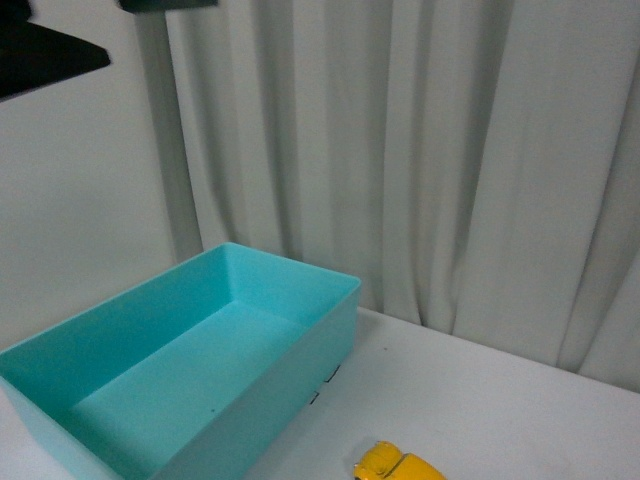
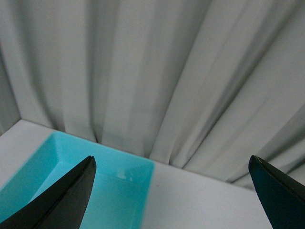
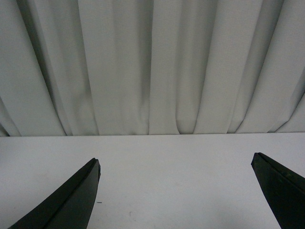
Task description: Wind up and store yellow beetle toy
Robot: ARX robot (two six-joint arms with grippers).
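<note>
locate the yellow beetle toy [image 1: 397, 464] at the very bottom edge of the front view, resting on the white table [image 1: 480, 400], right of the turquoise bin [image 1: 290, 262] and apart from it, partly cut off by the frame; not visible in either wrist view. confirm the left gripper [image 2: 171, 162] spread wide and empty, raised and aimed over the bin toward the curtain [image 1: 420, 150]. confirm the right gripper [image 3: 175, 160] likewise spread wide and empty, aimed across bare table toward the curtain. treat the step in hand as the approach for pick-up, judged as the very start of the task, with no grasp, no winding and no storing done yet. prefer the right gripper, judged the nearer from the toy's place right of the bin. tilt the wrist down and draw back toward the robot's body until sighting the toy between the fingers in the right wrist view. check the toy's heading before descending; cannot tell it from the front view. align the fingers across the narrow body, over the doors, not nose to tail. descend with the claw fully spread, then close gently on the glossy sides, low enough to avoid sliding off the rounded roof. keep the wheels clear of the pads, judged necessary for winding. expect rolling on contact; approach straight down, without a sideways nudge. lift only after confirming a firm, level pinch.
</note>
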